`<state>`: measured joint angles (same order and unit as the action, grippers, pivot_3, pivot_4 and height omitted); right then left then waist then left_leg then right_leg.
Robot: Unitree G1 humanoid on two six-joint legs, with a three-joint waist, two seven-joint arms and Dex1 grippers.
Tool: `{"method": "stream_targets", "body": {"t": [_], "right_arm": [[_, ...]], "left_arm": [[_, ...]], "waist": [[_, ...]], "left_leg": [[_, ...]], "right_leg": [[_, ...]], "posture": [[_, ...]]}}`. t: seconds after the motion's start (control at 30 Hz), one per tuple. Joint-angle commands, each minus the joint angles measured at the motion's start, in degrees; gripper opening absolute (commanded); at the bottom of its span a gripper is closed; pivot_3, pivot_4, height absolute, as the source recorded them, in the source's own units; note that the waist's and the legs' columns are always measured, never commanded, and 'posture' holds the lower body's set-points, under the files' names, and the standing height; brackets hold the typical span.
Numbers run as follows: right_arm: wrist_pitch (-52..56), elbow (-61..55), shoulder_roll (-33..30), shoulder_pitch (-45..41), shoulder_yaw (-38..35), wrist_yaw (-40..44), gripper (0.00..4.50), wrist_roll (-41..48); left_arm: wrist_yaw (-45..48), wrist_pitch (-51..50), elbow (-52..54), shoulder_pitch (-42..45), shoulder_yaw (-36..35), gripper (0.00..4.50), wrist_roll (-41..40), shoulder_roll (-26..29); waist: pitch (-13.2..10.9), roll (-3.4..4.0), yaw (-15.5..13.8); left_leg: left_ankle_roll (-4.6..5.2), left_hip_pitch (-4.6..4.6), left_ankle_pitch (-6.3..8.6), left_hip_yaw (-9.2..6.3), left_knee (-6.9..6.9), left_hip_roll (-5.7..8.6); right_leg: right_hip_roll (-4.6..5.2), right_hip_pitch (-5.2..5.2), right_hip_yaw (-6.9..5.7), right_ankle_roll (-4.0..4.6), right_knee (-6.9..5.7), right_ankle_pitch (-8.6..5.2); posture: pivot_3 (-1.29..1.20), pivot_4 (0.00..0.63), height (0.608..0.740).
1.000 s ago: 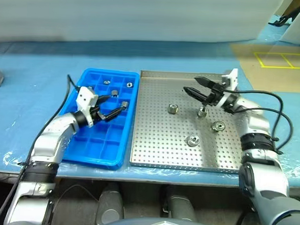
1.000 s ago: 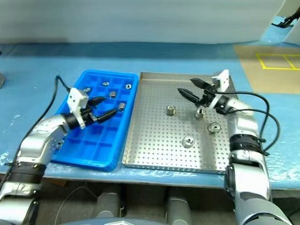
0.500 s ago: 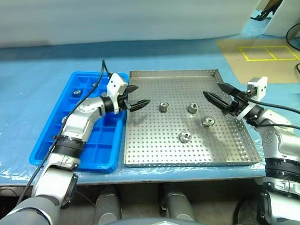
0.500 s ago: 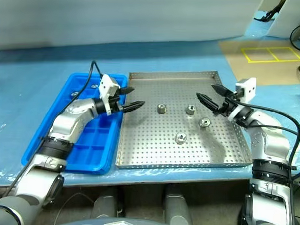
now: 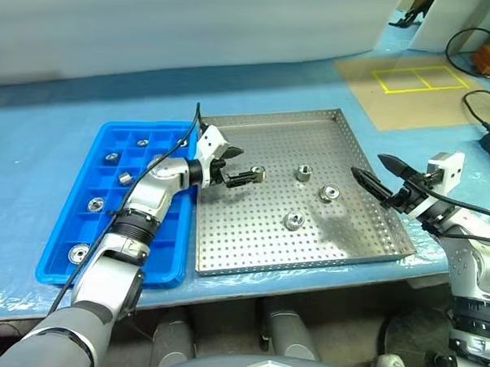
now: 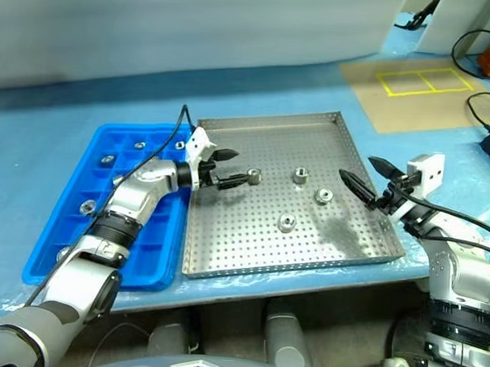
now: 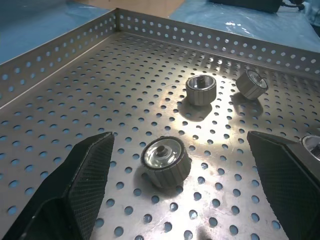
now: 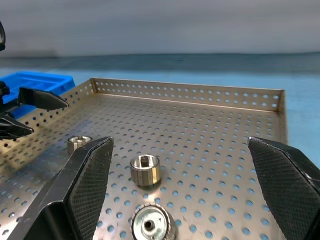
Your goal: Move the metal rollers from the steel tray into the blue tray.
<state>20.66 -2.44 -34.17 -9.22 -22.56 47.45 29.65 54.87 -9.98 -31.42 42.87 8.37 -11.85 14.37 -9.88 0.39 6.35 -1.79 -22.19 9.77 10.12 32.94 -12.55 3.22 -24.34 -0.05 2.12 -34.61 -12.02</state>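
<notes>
The left hand (image 5: 239, 165) hung wide open over the steel tray (image 5: 251, 224), its fingers flanking the nearest of four metal rollers (image 7: 166, 161) without touching. The right hand (image 5: 374, 176) stood equally wide at the tray's right rim, empty. More rollers sat in the blue tray (image 5: 63, 257) on the blue-covered worktop (image 5: 35, 142).

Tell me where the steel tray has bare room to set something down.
Bare: the steel tray along its near rim and its far strip by the back rim. Crowded: the middle, where four metal rollers cluster, the open left tool reaching over one.
</notes>
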Motion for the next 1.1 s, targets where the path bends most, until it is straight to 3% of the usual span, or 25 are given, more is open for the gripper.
{"method": "stream_targets", "body": {"t": [0.03,0.17,0.4,0.6,0.7,0.9,1.1], "right_arm": [[-0.2,-5.1,0.0,2.1,-2.5,-1.7,4.50,2.2],[-0.5,-8.5,0.5,5.6,-3.4,-4.0,4.50,2.7],[2.8,-24.5,1.6,18.1,-8.8,-8.8,4.50,8.7],[4.4,-29.0,1.4,20.3,-9.2,-12.1,4.50,10.8],[5.2,-30.9,1.5,20.6,-8.6,-13.6,4.50,11.4],[5.6,-29.8,0.4,19.4,-8.1,-13.4,4.50,11.9],[5.9,-30.3,0.3,18.1,-4.8,-12.2,4.50,12.2]], "left_arm": [[0.9,2.7,-3.5,2.9,0.6,4.49,1.6,-1.0],[-1.4,5.3,-9.6,5.5,0.9,4.49,4.3,-2.4],[-7.5,10.2,-20.6,9.2,1.2,4.49,9.7,-4.2],[-6.0,7.9,-22.9,9.4,1.0,4.49,10.8,-4.0],[-6.4,7.0,-23.6,9.1,0.3,3.91,10.9,-3.9],[-7.7,6.8,-22.8,8.8,-0.9,1.95,10.5,-3.6],[-4.8,6.7,-17.6,7.5,-3.2,1.86,7.2,-3.7]], "waist": [[0.0,0.00,0.9],[0.0,-0.01,2.8],[0.0,0.05,6.2],[0.0,0.04,8.8],[0.0,0.04,9.3],[0.0,0.05,9.8],[0.0,0.05,10.0]], "left_leg": [[-0.02,-0.01,0.04,-0.01,0.02,0.02],[0.06,-0.08,0.09,-0.04,0.10,0.14],[0.60,-0.49,0.27,-0.19,0.13,0.33],[1.16,-0.80,0.55,-0.18,0.22,0.93],[1.29,-0.78,0.63,-0.19,0.27,1.03],[1.40,-0.77,0.68,-0.35,0.28,1.01],[1.43,-0.80,0.69,-0.38,0.27,1.01]], "right_leg": [[0.01,0.01,0.00,-0.20,0.01,-0.09],[0.06,0.04,0.00,-0.39,0.11,-0.07],[0.10,0.14,-0.08,-1.03,0.91,0.12],[0.98,0.27,-0.31,-0.95,1.44,0.43],[1.09,0.45,-0.54,-1.09,1.66,0.37],[1.23,0.82,-0.82,-1.05,1.84,0.40],[1.37,0.88,-1.30,-1.06,1.85,0.40]], "posture": [[-0.67,0.150,0.740],[-0.70,0.150,0.740],[-0.74,0.150,0.740],[-0.74,0.150,0.740],[-0.74,0.150,0.740],[-0.70,0.150,0.740],[-0.65,0.150,0.740]]}}
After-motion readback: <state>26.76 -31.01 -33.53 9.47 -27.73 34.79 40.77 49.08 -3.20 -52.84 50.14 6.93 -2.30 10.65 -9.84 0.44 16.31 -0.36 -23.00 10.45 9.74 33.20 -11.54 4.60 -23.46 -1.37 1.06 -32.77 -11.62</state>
